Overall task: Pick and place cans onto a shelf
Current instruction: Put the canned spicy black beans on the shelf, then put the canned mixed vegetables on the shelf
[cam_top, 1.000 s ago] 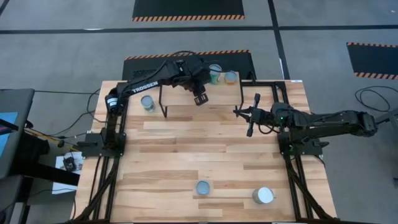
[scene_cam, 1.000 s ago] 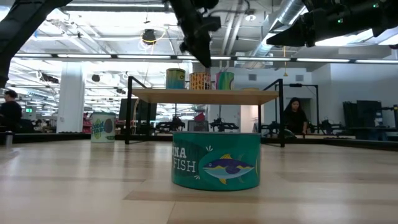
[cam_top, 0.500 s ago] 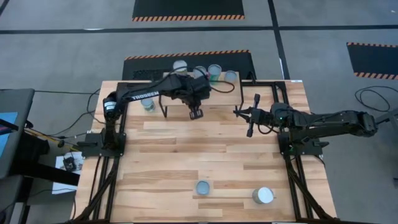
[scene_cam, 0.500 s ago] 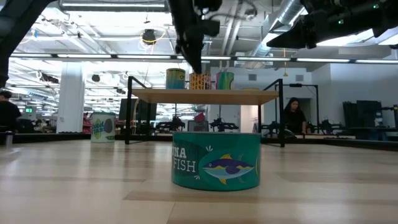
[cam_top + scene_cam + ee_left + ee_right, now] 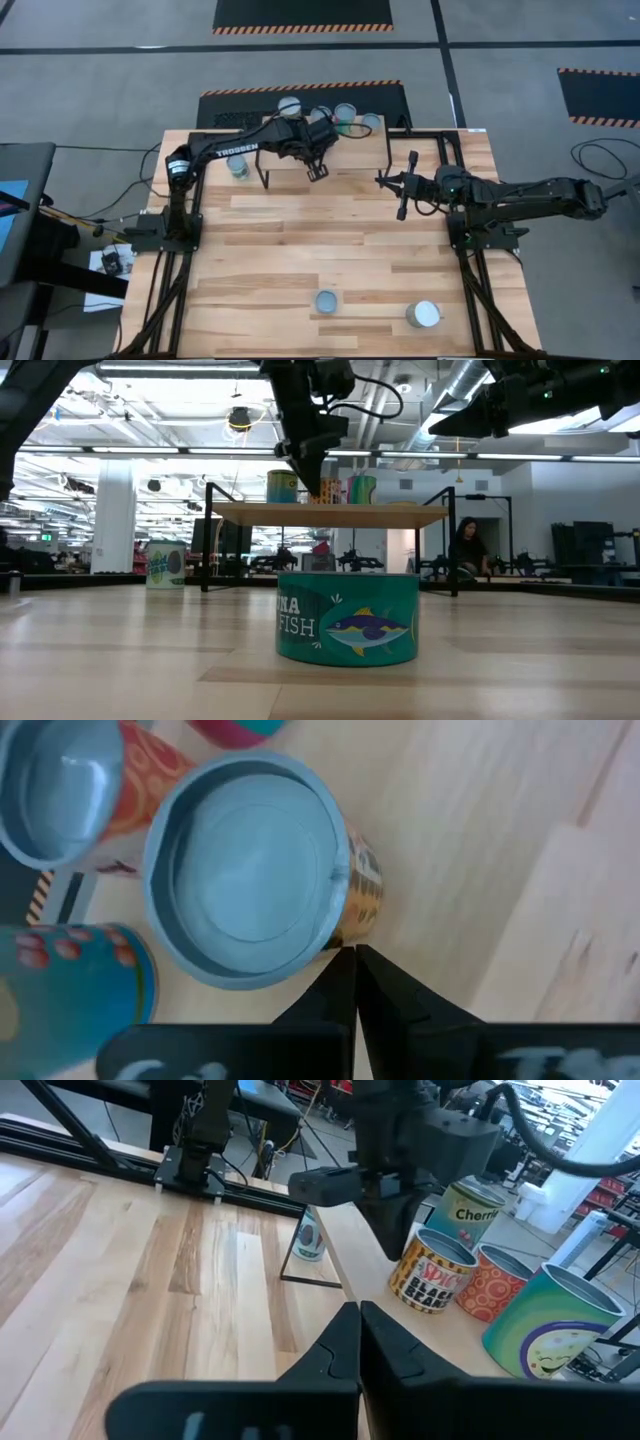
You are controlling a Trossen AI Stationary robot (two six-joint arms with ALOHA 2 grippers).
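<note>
- A teal tuna can (image 5: 347, 617) is seen nearest in the low view, standing on the worktop (image 5: 120, 660); in the high view it (image 5: 326, 301) sits at lower centre, with a wider can (image 5: 424, 314) to its right.
- The right gripper (image 5: 405, 186) is held at right of centre above the worktop, well apart from every can; its jaws are pressed together, empty.
- The left gripper (image 5: 317, 170) is positioned over the shelf (image 5: 370, 150) at upper centre, jaws closed on nothing, tips just beside a yellow-labelled can (image 5: 255, 880).
- Four cans (image 5: 345, 113) are lined up along the shelf's far edge.
- One can (image 5: 238, 166) is left on the worktop, left of the shelf.
</note>
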